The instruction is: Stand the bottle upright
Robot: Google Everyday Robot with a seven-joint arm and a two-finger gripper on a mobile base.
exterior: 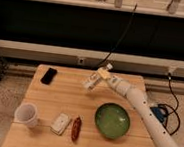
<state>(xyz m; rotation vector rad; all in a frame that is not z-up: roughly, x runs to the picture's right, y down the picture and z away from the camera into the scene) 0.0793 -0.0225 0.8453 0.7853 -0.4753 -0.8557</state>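
The bottle (91, 81) is a slim whitish plastic bottle with a pale cap pointing up and to the right. It is held tilted in the air above the back middle of the wooden table (57, 96). My gripper (101, 78) is shut on the bottle around its upper half. The white arm reaches in from the lower right, passing to the right of the green bowl.
A green bowl (112, 120) sits front right. A white cup (26, 114) stands front left, with a flat white block (60, 123) and a reddish-brown oblong item (75, 128) beside it. A black phone (49, 75) lies back left. A railing runs behind the table.
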